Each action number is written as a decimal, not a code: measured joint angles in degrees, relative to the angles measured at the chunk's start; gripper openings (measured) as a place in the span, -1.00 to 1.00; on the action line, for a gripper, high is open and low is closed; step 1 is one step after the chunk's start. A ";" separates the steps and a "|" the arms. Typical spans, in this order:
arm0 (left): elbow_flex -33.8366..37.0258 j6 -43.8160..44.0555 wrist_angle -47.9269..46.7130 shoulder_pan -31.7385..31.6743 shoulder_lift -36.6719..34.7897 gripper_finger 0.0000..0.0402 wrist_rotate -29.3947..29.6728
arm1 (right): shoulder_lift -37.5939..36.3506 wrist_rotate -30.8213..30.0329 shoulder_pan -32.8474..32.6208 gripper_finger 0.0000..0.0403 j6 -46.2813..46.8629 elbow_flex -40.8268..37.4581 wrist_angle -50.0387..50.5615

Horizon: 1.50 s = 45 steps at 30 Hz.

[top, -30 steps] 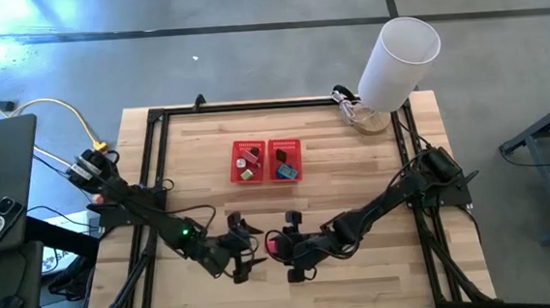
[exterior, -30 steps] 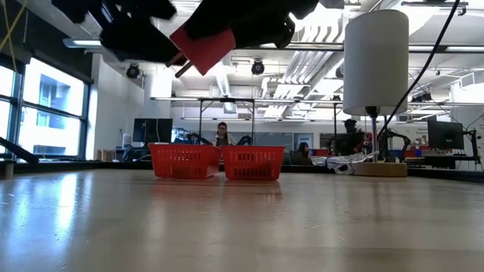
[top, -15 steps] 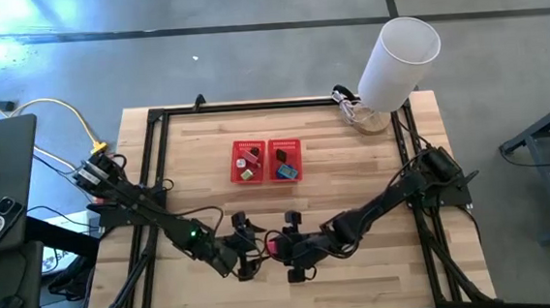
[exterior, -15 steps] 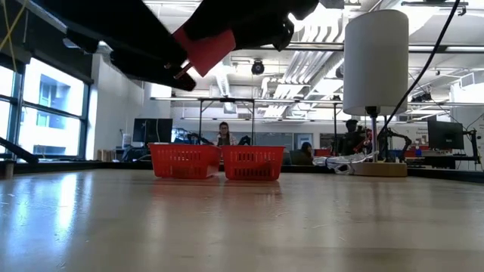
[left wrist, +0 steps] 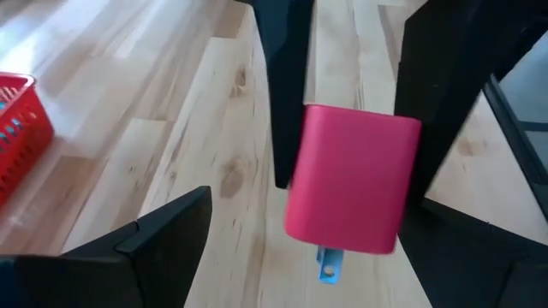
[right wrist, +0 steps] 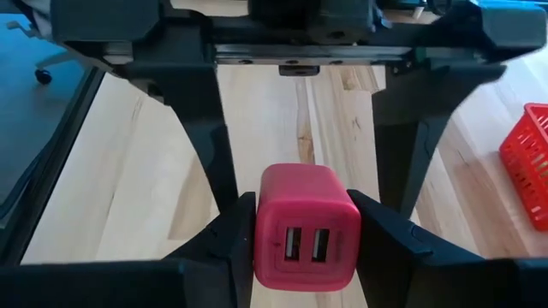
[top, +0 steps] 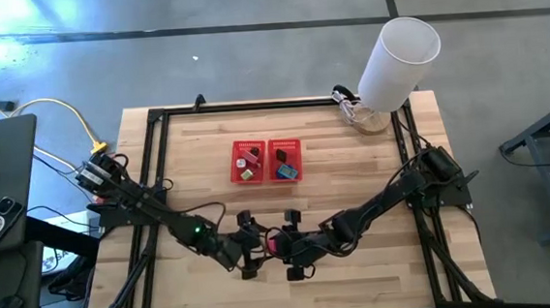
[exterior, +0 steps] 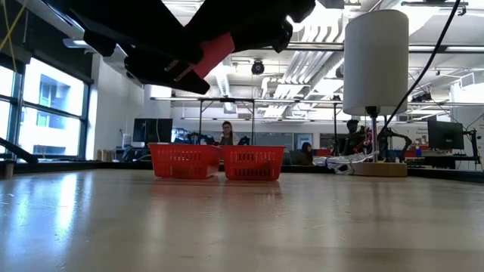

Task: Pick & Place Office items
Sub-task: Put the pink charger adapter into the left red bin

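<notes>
Gripping the red-pink charger (right wrist: 306, 237) above the surface's near edge, the right pincer (top: 279, 245) is waiting; the left pincer (top: 246, 243), spread wide, is closing in around it for a handover.

A robotics laboratory set in a large open-plan industrial hall: a pale wooden table (top: 354, 168) edged by a black metal frame (top: 156, 119) stands on a bare grey concrete floor (top: 248, 49) marked with dark lines. Two dark robot arms are mounted at the table's side edges, and a yellow cable (top: 58, 106) trails off beyond its left edge toward a dark desk (top: 1, 193) strewn with small gear. Across the table top, the hall shows exposed ceiling ducts (exterior: 318, 34), strip lights, tall windows (exterior: 45, 113) and rows of workstations with monitors (exterior: 445, 134), where people (exterior: 226, 134) sit at work.
</notes>
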<state>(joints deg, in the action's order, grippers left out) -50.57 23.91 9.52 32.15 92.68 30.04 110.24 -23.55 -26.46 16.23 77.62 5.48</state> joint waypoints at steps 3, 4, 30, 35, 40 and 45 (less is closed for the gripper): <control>0.00 0.12 0.06 -0.52 0.00 0.73 -1.48 | 0.00 0.00 0.00 -0.30 -0.04 0.00 -0.01; 0.00 0.12 0.10 -0.65 0.00 0.73 -1.56 | 0.00 0.01 0.00 -0.30 -0.07 0.00 -0.01; 0.02 -1.19 0.68 -0.21 0.00 -0.28 -2.25 | 0.00 3.70 1.10 -0.04 0.03 0.00 0.24; 0.02 -0.90 0.66 0.01 -0.02 -0.28 -2.04 | -0.30 2.76 1.05 0.09 -0.02 0.00 0.90; 0.00 0.23 1.06 -0.11 -0.09 -0.28 -1.15 | -2.92 -2.63 0.65 0.10 0.56 0.00 6.75; -0.04 0.17 0.42 -0.02 -0.15 -0.28 -2.19 | -5.87 -4.94 -0.94 0.09 0.94 0.00 9.28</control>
<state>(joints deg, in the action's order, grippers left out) -50.61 24.08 9.94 32.13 92.53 27.85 104.37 -28.49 -27.40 17.17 77.62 14.75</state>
